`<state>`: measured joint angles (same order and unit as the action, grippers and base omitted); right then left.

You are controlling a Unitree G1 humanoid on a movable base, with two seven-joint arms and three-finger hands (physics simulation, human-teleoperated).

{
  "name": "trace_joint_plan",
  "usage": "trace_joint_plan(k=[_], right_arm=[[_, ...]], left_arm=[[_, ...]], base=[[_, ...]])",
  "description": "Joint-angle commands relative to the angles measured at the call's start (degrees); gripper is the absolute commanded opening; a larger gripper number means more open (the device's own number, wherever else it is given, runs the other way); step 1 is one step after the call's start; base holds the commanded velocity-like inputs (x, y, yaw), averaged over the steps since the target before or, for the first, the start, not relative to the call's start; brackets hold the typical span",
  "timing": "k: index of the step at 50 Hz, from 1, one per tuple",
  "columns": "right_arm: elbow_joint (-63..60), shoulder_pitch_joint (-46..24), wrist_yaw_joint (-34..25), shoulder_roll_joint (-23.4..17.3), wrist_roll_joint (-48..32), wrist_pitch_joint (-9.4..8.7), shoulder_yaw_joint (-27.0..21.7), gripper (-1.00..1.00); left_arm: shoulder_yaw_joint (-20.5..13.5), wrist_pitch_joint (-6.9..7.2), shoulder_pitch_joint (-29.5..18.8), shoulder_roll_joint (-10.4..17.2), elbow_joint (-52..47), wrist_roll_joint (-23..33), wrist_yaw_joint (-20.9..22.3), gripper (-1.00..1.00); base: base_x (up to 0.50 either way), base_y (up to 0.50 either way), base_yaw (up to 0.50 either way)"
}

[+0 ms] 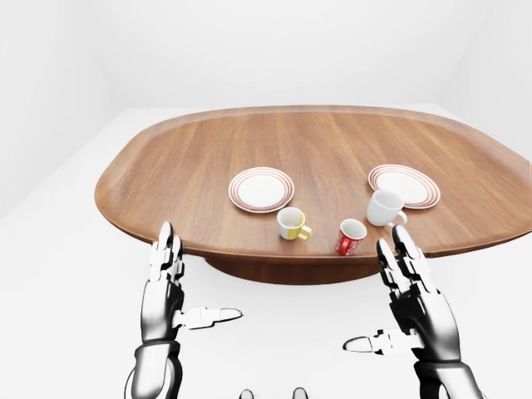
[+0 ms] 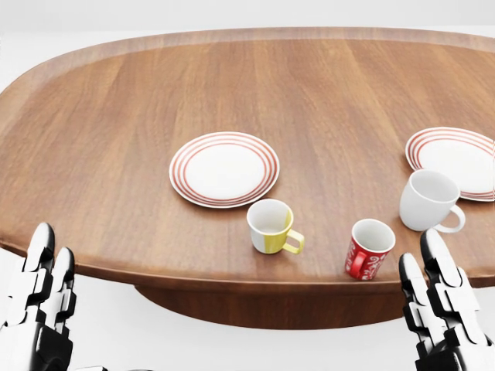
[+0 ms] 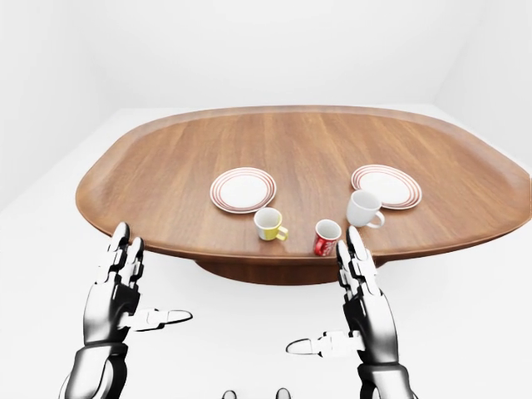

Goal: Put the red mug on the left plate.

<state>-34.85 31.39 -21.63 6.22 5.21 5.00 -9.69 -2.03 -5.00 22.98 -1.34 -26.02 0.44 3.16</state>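
Note:
The red mug (image 2: 369, 248) stands upright near the table's bottom edge in the head view, right of a yellow mug (image 2: 270, 226). The left plate (image 2: 224, 168), white with red rings, lies above and left of both mugs. My right hand (image 1: 411, 312) is open, fingers up, below the table edge just right of the red mug and not touching it. My left hand (image 1: 174, 291) is open and empty below the table's left part.
A white mug (image 2: 428, 201) stands right of the red mug, beside a second ringed plate (image 2: 458, 161) at the right. The oval wooden table (image 1: 191, 158) rests on a dark pedestal. White floor and walls surround it.

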Motion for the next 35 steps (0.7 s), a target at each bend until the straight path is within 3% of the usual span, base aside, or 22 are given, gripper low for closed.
trace_joint_plan(k=[1, 35], right_arm=[[0.04, 0.01, 0.14, 0.02, 0.26, 0.00, 0.08, 1.00], [1.42, -0.44, 0.21, -0.72, -0.35, 0.00, 1.20, 1.00]], left_arm=[[0.11, 0.00, -0.10, 0.11, 0.09, 0.00, 0.08, 1.00], [-0.10, 0.00, -0.67, 0.12, 0.64, 0.19, 0.32, 1.00]], base=[[0.04, 0.50, 0.00], [0.04, 0.50, 0.00]])
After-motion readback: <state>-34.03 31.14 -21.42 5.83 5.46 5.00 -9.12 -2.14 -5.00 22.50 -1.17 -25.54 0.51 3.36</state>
